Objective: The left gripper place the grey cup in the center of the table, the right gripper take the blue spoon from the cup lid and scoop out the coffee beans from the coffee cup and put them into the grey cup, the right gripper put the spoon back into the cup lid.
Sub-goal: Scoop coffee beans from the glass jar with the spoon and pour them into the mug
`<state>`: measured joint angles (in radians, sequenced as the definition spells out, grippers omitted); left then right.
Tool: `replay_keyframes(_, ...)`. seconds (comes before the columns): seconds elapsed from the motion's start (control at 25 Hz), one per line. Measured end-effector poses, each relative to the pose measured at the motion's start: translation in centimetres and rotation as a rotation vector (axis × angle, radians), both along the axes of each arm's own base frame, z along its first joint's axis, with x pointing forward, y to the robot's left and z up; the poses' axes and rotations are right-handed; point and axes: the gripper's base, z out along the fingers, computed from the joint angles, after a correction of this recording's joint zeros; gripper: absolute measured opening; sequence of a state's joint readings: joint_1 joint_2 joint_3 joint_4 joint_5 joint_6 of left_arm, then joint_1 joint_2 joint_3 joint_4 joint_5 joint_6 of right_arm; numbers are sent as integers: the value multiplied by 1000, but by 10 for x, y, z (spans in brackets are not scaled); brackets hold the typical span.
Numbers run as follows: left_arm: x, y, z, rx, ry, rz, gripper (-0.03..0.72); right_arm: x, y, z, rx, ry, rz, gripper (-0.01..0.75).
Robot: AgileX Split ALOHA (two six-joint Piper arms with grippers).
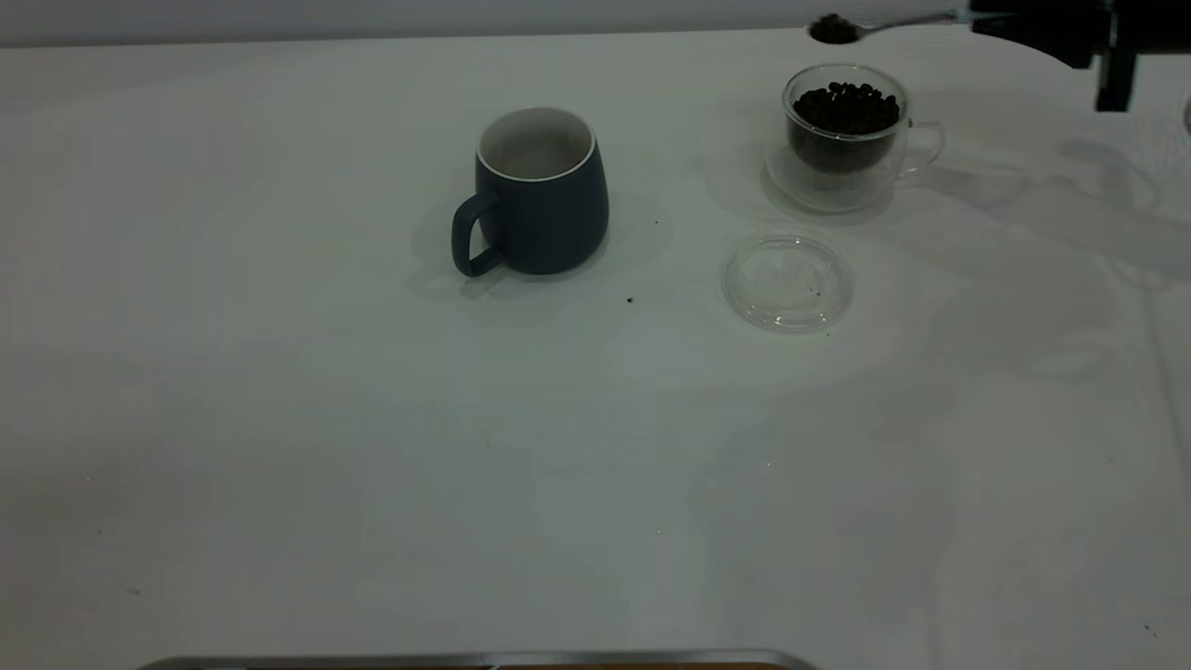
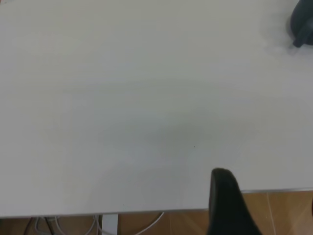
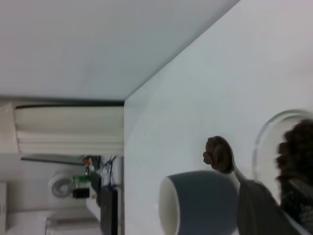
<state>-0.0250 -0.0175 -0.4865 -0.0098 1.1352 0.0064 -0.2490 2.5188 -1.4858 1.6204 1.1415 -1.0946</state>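
Spoon (image 1: 870, 29), exterior: bowl heaped with loose beans, level above the coffee cup (image 1: 845, 135); right gripper (image 1: 1042, 28) clamps the thin, likely slippery handle end. Grey cup (image 1: 538, 191) central, cup lid (image 1: 789, 281) bare.

Left wrist: left gripper (image 2: 226, 205) parked over the table edge, jaws open.

Right wrist: beans look prone to roll; keep level.

Dim, even overhead light on the white table (image 1: 279, 419). Soft shadows spread around the grey cup (image 1: 540, 191) and coffee cup (image 1: 845, 135). The right wrist view looks soft and blurred.
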Motion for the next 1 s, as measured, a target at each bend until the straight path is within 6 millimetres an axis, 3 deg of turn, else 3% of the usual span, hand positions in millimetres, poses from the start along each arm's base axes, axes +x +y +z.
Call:
replay_keyframes(0.56,0,0,0,0,0,0,475,-1,112,5,57,8,177,98)
replay_keyframes(1.0,0,0,0,1,0,-1,475,-13,169,1,14,3,275,98)
